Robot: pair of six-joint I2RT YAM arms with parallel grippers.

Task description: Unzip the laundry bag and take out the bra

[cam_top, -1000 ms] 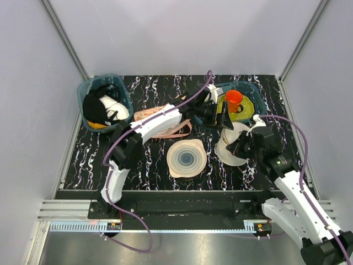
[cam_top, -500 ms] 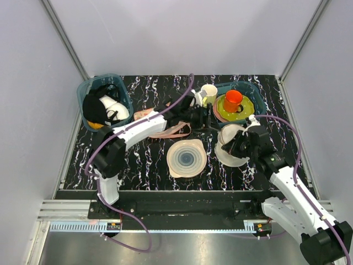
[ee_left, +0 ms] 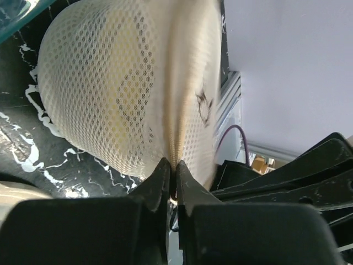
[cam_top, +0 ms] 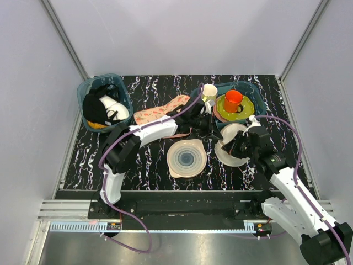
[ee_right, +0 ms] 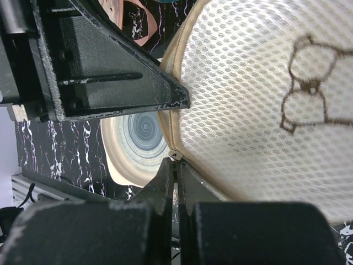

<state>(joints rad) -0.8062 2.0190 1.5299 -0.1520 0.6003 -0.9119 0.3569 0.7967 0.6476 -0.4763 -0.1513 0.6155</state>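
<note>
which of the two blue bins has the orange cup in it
The right-hand bin, at the back right: the orange cup stands in it on a yellow plate. The left bin holds dark and white clothes.

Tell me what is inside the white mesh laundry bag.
Faint yellow fabric shows through the laundry bag mesh; its shape and the rest of the inside are hidden.

Surface (cam_top: 149, 165): black with white marbling, it carried everything.
Left bin (cam_top: 88, 85): teal, at the far left corner; it held dark and white clothing (cam_top: 95, 107) with some orange beneath.
Right bin (cam_top: 256, 91): teal, at the far right; a yellow-green plate (cam_top: 245, 109) lay inside.
Orange cup (cam_top: 234, 100): stood upright on that plate.
Mug (cam_top: 209, 93): cream, just beside the right bin's left rim.
Cloth (cam_top: 160, 110): pink, carrot-patterned, between the bins.
Disc (cam_top: 186, 158): pale blue-white with concentric rings, lay flat near the middle.
</note>
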